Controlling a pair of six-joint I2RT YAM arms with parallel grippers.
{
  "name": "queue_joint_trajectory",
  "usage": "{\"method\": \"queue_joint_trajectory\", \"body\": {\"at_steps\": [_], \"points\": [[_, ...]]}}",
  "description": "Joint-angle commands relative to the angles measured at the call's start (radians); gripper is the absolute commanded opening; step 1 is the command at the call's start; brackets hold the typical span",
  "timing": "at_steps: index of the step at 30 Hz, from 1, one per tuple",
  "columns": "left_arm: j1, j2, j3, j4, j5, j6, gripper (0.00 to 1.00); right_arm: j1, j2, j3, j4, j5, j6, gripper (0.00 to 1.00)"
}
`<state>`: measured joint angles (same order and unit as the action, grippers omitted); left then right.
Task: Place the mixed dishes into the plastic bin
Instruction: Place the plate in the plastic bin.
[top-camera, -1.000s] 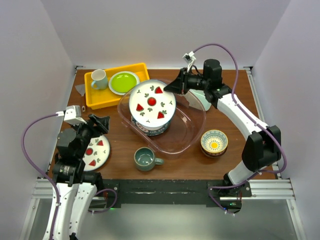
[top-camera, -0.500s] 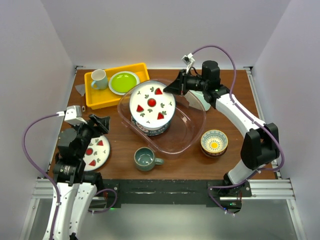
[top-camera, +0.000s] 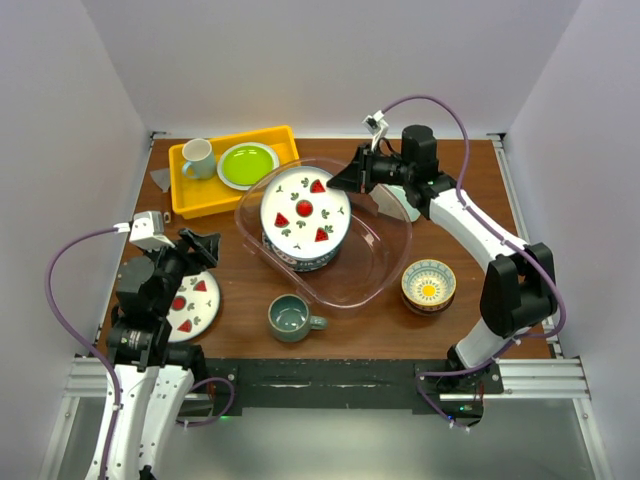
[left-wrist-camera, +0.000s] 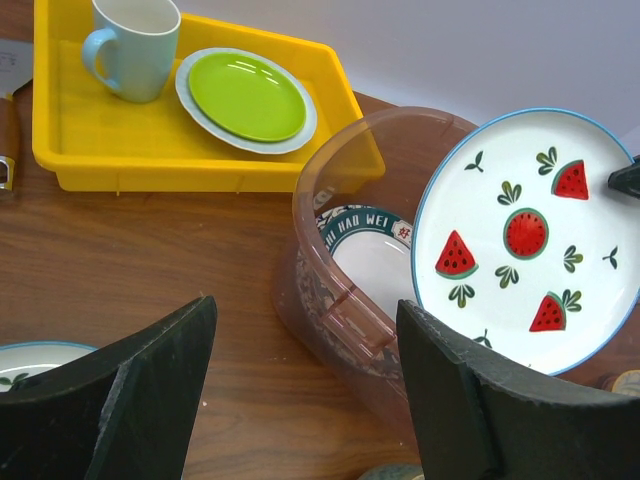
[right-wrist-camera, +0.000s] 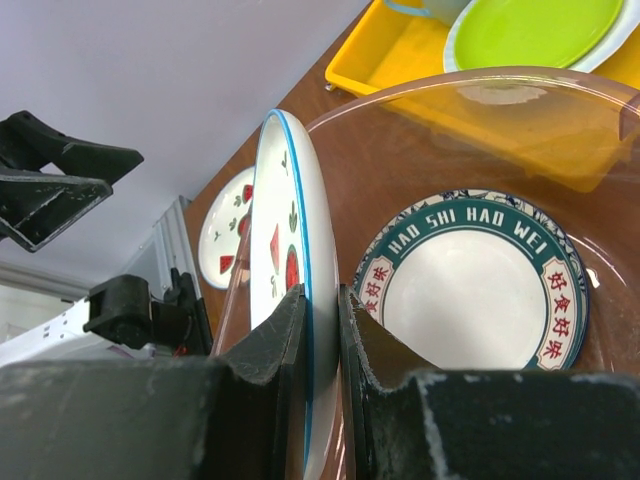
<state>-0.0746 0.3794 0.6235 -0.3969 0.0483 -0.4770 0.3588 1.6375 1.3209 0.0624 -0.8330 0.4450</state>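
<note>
My right gripper (top-camera: 352, 176) is shut on the rim of a white watermelon plate (top-camera: 304, 209) and holds it over the clear pink plastic bin (top-camera: 388, 258); the plate (right-wrist-camera: 283, 290) is pinched between the fingers in the right wrist view. A patterned bowl with a green lettered rim (right-wrist-camera: 468, 285) lies in the bin under it. My left gripper (top-camera: 200, 247) is open over a second watermelon plate (top-camera: 190, 305) at the left. A grey-green mug (top-camera: 291, 318) stands in front of the bin. A yellow-inside bowl (top-camera: 428, 285) sits at the right. A pale-green tray (top-camera: 400, 196) is mostly hidden behind my right arm.
A yellow tray (top-camera: 190, 188) at the back left holds a pale mug (top-camera: 198, 157) and a lime-green plate (top-camera: 247, 164). The left wrist view shows the bin wall (left-wrist-camera: 335, 300) between its open fingers.
My right gripper has shifted slightly with the watermelon plate above the bin, the wrist drawing back a little. The left arm has not moved.
</note>
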Motion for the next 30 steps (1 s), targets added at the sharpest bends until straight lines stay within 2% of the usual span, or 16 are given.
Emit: {"method": "queue_joint_trajectory", "body": {"at_steps": [1, 21, 30], "points": [[-0.005, 0.004, -0.005, 0.053, -0.001, 0.02, 0.78, -0.004, -0.008, 0.014, 0.114, -0.021, 0.026, 0.0], [-0.005, 0.004, -0.008, 0.056, -0.002, 0.017, 0.78, -0.004, 0.025, 0.0, 0.114, -0.006, 0.008, 0.0], [-0.005, 0.006, -0.008, 0.056, -0.001, 0.017, 0.78, -0.004, 0.074, 0.008, 0.091, 0.047, -0.011, 0.0]]}}
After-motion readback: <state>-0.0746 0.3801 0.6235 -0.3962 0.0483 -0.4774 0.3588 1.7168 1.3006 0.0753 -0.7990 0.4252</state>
